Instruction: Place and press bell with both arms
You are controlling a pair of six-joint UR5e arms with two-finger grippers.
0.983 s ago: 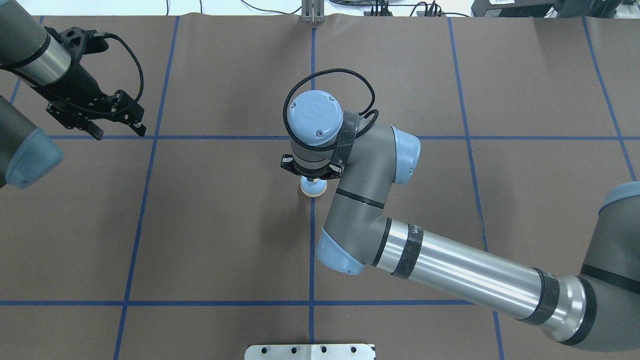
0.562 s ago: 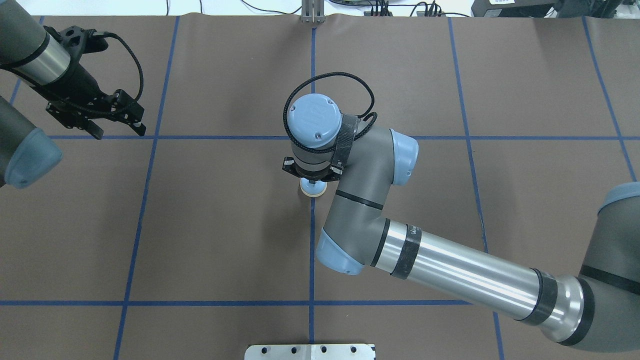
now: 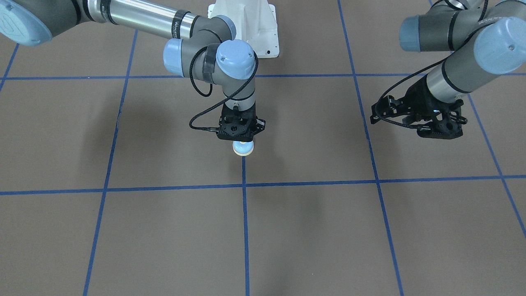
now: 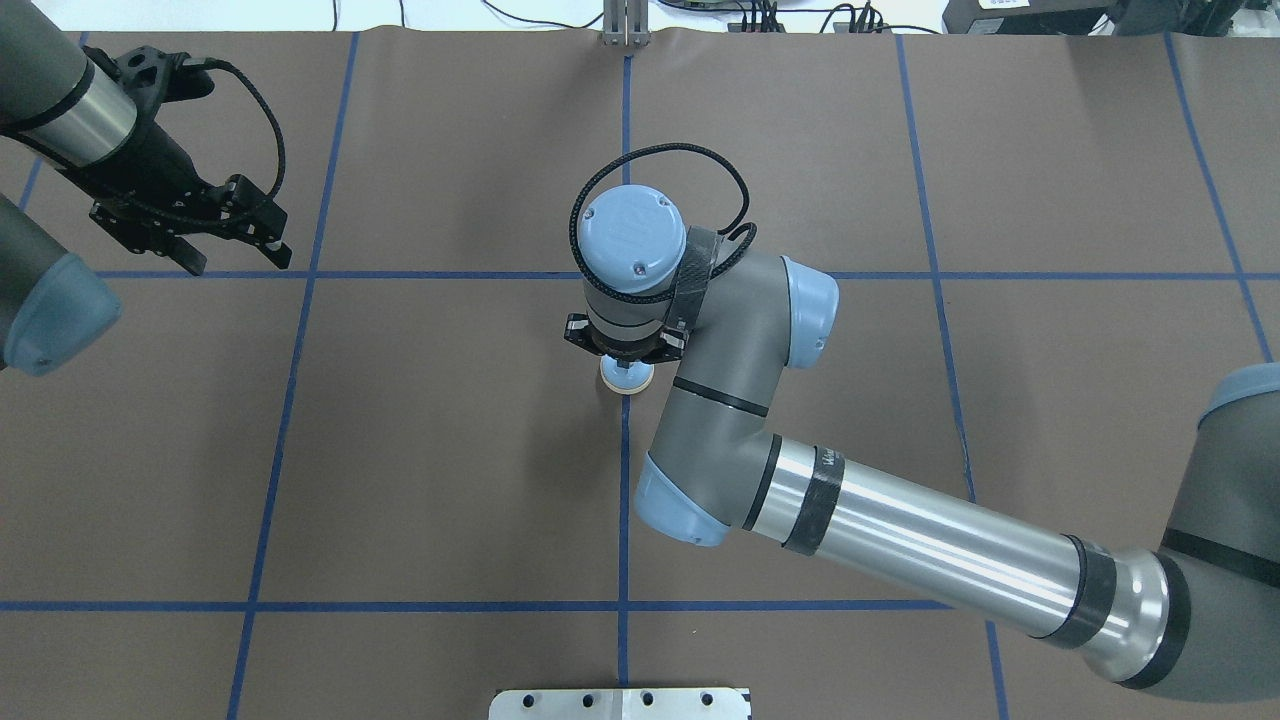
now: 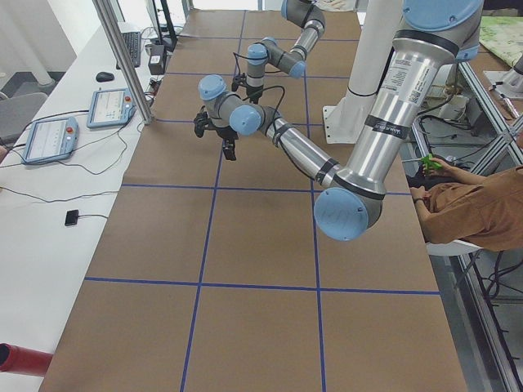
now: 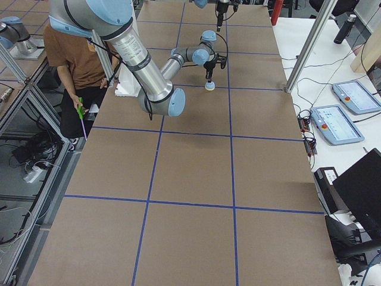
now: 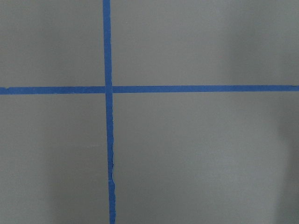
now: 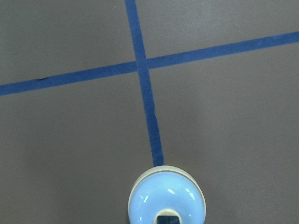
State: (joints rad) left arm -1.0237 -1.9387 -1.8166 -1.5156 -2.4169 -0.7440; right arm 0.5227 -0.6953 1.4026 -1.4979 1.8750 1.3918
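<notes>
Left gripper [image 4: 238, 262] had stayed in place, jaws wide apart. The bell [image 4: 634, 381] hadn't budged, sitting on a blue tape line [image 4: 622, 560] of the brown table cover [image 4: 450, 450]. Right gripper [image 3: 242, 142] stood on its top, jaws drawn narrow together. Two tablets [image 5: 49, 139] lay on a white side bench — a person [image 5: 470, 208] sat beside the table.

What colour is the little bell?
The bell is light blue and cream; best seen in the right wrist view.
</notes>
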